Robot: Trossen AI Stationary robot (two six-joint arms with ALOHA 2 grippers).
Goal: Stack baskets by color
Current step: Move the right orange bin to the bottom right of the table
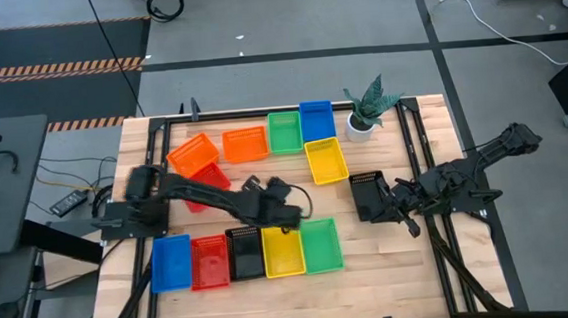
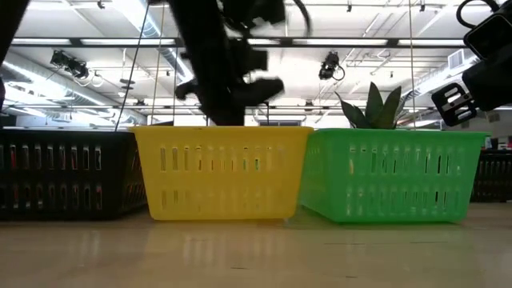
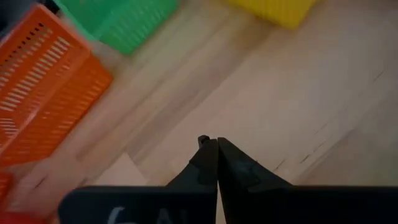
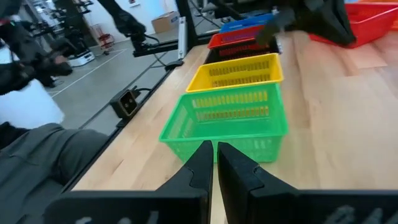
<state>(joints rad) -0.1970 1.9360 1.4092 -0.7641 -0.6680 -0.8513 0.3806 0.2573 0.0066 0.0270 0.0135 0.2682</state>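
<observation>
Five baskets stand in a near row: blue (image 1: pixel 171 262), red (image 1: pixel 209 261), black (image 1: pixel 244 253), yellow (image 1: pixel 281 250) and green (image 1: pixel 320 245). In the far half lie two orange baskets (image 1: pixel 193 153) (image 1: pixel 245 143), a green one (image 1: pixel 284 132), a blue one (image 1: pixel 316 120), a yellow one (image 1: pixel 325 160), and a red one (image 1: pixel 210 179) partly under my left arm. My left gripper (image 1: pixel 271 188) (image 3: pixel 216 144) is shut and holds nothing, above bare wood between the rows. My right gripper (image 1: pixel 403 216) (image 4: pixel 212 149) is shut and waits at the right, beside a black basket (image 1: pixel 369 193).
A green plant in a white pot (image 1: pixel 366 111) stands at the far right of the table. Dark frame rails (image 1: pixel 414 160) run along the table's sides. Bare wood (image 1: pixel 372 273) lies near the front edge and right of the near row.
</observation>
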